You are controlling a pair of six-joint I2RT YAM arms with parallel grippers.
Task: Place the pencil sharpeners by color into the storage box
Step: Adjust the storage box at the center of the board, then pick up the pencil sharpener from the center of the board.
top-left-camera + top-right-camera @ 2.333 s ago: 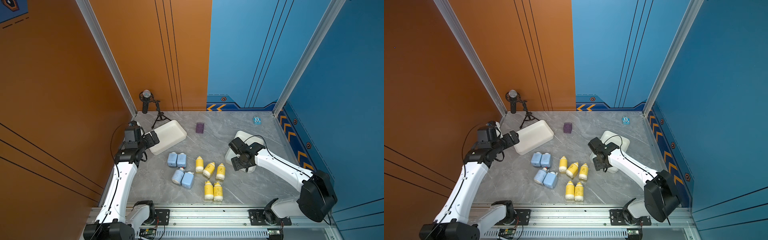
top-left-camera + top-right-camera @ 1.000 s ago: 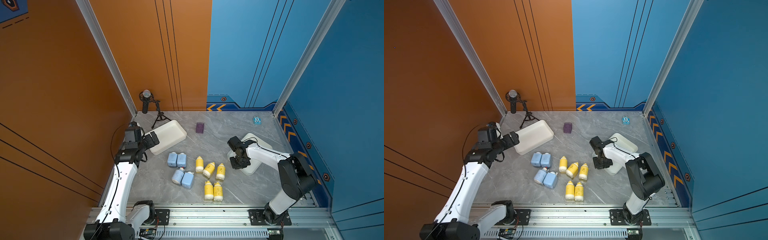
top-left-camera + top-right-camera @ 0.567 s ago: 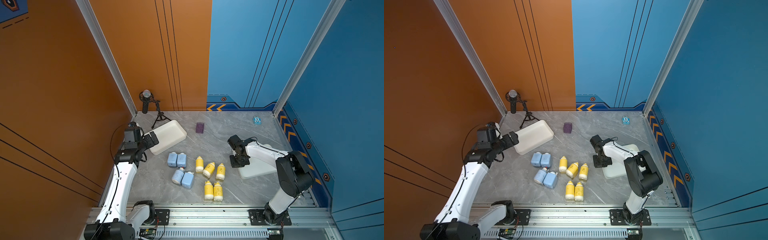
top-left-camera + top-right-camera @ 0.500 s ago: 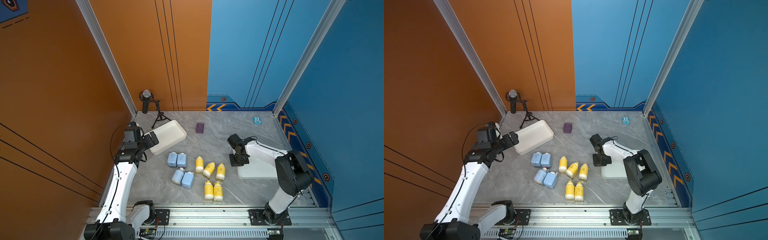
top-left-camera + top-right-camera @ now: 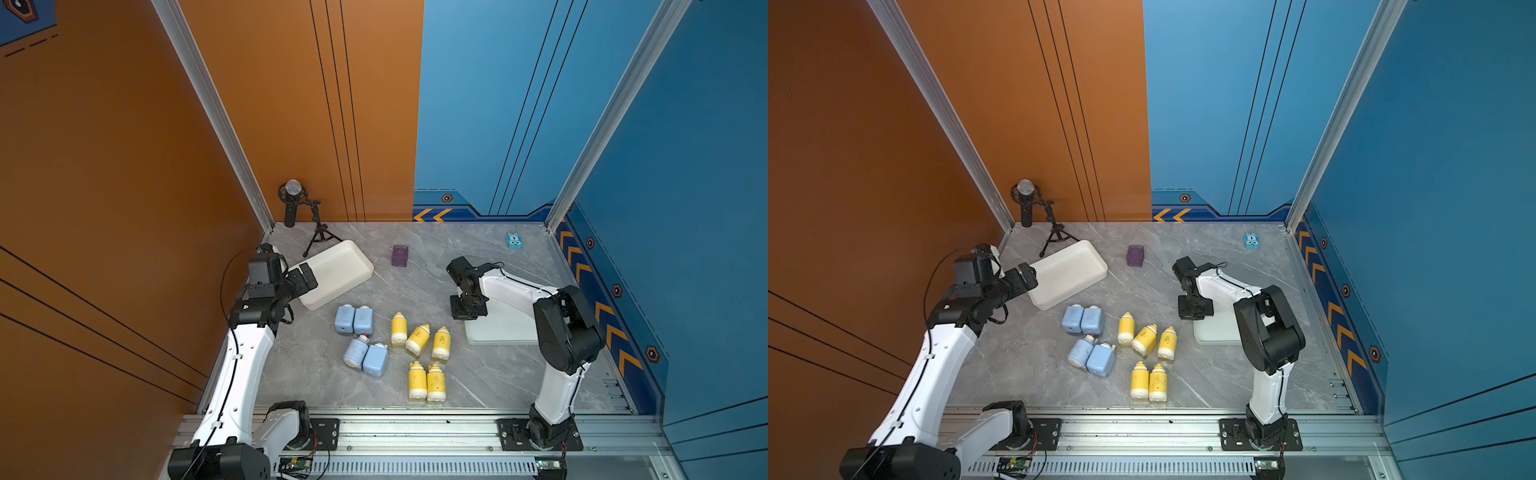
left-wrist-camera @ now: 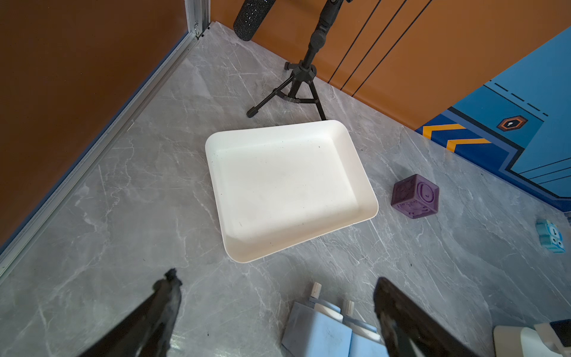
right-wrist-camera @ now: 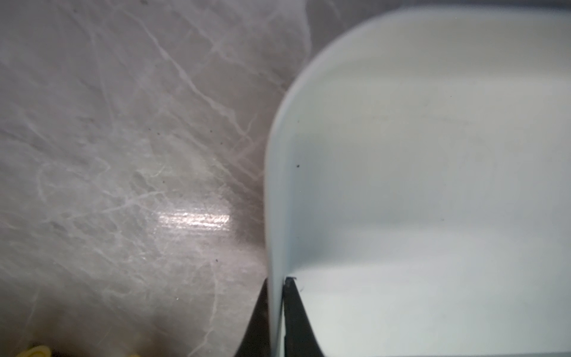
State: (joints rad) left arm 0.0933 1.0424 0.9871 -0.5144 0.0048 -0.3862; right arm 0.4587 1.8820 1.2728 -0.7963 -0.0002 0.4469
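Observation:
Several light blue pencil sharpeners (image 5: 353, 319) and several yellow ones (image 5: 419, 338) lie loose on the grey table in both top views. One white storage box (image 5: 336, 272) lies at the back left, and my left gripper (image 5: 305, 276) hovers open over its near corner. In the left wrist view that box (image 6: 213, 148) is empty and two blue sharpeners (image 6: 318, 333) lie below my open left gripper (image 6: 276, 279). A second white box (image 5: 507, 328) lies at the right. My right gripper (image 7: 276, 282) is shut on its thin wall (image 7: 275, 185), one finger inside and one outside.
A microphone on a small tripod (image 5: 293, 203) stands at the back left corner. A dark purple block (image 5: 400, 255) sits behind the sharpeners, and a small blue box with a face (image 5: 514, 241) lies at the back right. Walls close three sides.
My right gripper has swung the right box round by its wall, from slanted to square with the table edges and nearer the right side. The left arm has not moved.

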